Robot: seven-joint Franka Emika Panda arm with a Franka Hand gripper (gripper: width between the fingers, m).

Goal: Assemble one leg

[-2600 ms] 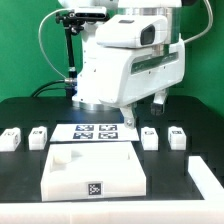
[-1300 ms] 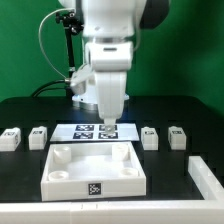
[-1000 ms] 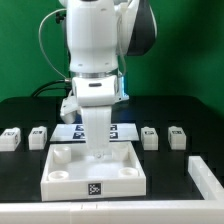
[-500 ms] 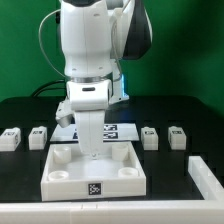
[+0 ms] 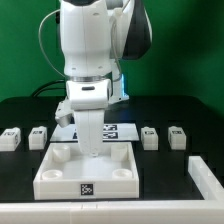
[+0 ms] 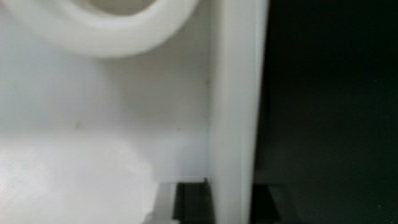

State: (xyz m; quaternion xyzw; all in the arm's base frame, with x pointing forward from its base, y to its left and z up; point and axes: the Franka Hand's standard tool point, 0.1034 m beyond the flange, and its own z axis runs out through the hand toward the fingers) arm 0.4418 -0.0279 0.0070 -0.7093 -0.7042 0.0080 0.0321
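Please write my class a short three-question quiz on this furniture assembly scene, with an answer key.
1. True or false: the gripper holds a leg.
2. How many legs lie on the table beside the square board?
3. The gripper is shut on: A the square board's rim; B the marker board; C a leg.
Key: 1 false; 2 four; 3 A.

I see the gripper (image 5: 92,150) closed on the rear rim of the white square board (image 5: 55,183). Two legs (image 5: 38,135) stand at each side.
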